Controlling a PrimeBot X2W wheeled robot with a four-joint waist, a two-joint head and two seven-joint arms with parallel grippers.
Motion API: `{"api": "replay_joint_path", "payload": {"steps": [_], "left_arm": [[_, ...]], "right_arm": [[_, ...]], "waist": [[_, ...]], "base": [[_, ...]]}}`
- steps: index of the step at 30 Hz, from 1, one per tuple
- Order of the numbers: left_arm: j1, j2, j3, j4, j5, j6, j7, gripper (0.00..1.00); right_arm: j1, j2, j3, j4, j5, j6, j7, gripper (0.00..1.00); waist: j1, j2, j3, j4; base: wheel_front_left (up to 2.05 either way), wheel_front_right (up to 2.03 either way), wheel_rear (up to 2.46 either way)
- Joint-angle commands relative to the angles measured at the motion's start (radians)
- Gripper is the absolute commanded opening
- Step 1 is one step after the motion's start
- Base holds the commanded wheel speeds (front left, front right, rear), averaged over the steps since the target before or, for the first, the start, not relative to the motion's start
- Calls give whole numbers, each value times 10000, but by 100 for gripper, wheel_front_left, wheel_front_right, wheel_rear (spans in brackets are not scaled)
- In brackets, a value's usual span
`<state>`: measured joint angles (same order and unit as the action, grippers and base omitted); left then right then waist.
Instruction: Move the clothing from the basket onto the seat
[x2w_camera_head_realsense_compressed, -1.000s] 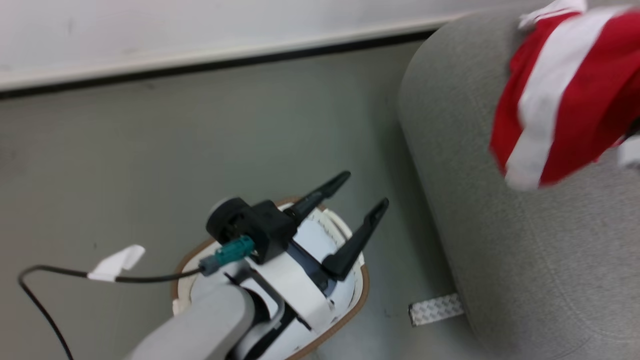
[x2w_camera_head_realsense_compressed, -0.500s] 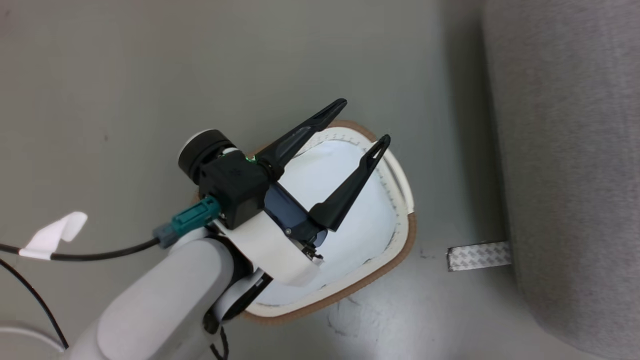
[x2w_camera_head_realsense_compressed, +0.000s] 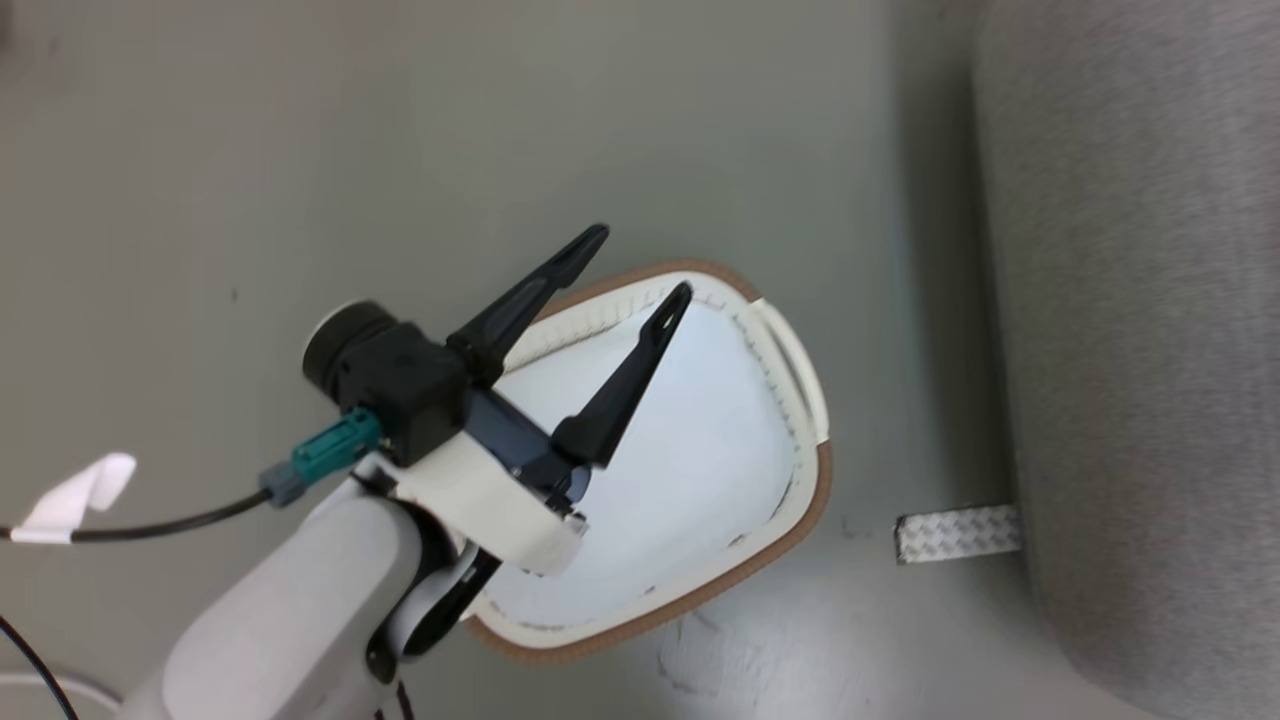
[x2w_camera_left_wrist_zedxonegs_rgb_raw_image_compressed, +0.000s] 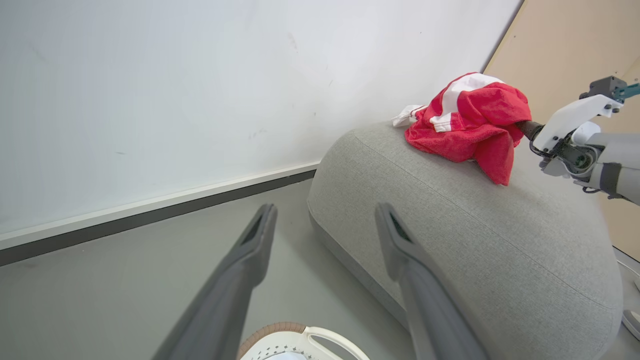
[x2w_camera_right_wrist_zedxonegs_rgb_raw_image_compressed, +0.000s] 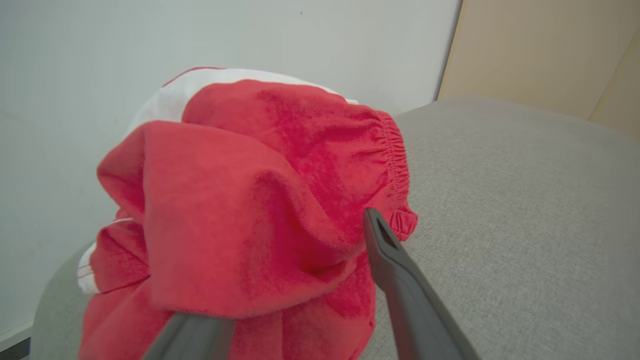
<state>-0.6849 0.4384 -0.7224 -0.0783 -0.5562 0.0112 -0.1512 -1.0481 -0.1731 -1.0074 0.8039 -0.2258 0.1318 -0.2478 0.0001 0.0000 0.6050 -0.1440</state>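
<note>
**Red clothing on the grey seat, both grippers open**

The grey seat (x2w_camera_left_wrist_zedxonegs_rgb_raw_image_compressed: 475, 235) is the biggest thing here, a rounded, speckled bulk that runs down the right side of the head view. It stands on a dull grey floor (x2w_camera_head_realsense_compressed: 400, 120), close to a white wall (x2w_camera_left_wrist_zedxonegs_rgb_raw_image_compressed: 150, 100) with a dark strip along its foot.

The white basket (x2w_camera_head_realsense_compressed: 815, 480) stands on the floor just beside the seat, apart from it. Its brown rim runs round the oval, and its white bottom is in plain sight in the head view.

The clothing (x2w_camera_left_wrist_zedxonegs_rgb_raw_image_compressed: 465, 125) lies bunched on top of the seat near the wall end, well apart from the basket. It is a heap of red fabric with a white stripe and a bit of white trim poking out at the back.

The right gripper (x2w_camera_left_wrist_zedxonegs_rgb_raw_image_compressed: 525, 129) reaches into the heap from the side. In its own wrist view the two dark fingers stand wide apart. The red cloth sits between them and drapes over one finger, hiding that finger's tip — spread, not pinching.

The left gripper (x2w_camera_head_realsense_compressed: 640, 265) hangs above the basket's edge, its fingers splayed wide with nothing between them.

A short silvery patterned strip (x2w_camera_head_realsense_compressed: 958, 533) lies on the floor against the seat's foot. At the lower left a black cable (x2w_camera_head_realsense_compressed: 170, 520) carries a white tag (x2w_camera_head_realsense_compressed: 70, 495).
</note>
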Motion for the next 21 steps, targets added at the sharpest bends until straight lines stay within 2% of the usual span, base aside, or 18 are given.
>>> {"api": "replay_joint_path", "payload": {"steps": [1, 6, 16, 21], "left_arm": [[169, 101, 24, 20, -13, 68, -54, 100], [845, 72, 180, 326, -310, 386, -307, 100], [2694, -213, 883, 1420, -1147, 1159, -975, 100], [3621, -285, 1263, 1705, -1143, 1513, -1098, 100]], "right_arm": [[263, -75, 161, -6, 24, -24, -106, 100], [1461, 105, 1316, -283, 434, -23, -182, 100], [4945, 693, 4827, -2965, 2044, -23, -170, 100], [6465, 830, 6399, -4185, 2715, -23, -161, 100]], "waist": [[-1, 0, -470, -312], [-1, 0, -1492, -585], [-1, 0, -3679, -464], [-1, 0, -4458, -230]], "base": [[0, 0, 0], [0, 0, 0], [0, 0, 0], [0, 0, 0]]}}
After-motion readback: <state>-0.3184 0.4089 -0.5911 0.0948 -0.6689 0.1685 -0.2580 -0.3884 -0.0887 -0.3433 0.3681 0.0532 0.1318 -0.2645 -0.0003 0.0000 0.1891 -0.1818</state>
